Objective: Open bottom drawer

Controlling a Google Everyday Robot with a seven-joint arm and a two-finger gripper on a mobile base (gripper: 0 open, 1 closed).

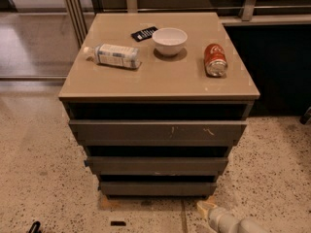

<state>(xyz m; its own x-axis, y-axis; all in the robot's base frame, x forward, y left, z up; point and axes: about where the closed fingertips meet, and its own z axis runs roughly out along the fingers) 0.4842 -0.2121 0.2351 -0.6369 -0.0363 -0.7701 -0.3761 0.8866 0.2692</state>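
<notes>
Bottom drawer (158,188) sits closed at the foot of the cabinet (160,84), the lowest of three fronts, each stepped back under the one above, so reaching it calls for a low approach. That likely explains why the gripper (208,209) is down by the floor, near the drawer's right corner but apart from it; whether it is spread or pressed together cannot be told. A bottle (112,56), bowl (169,40) and can (215,59) rest on top.
</notes>
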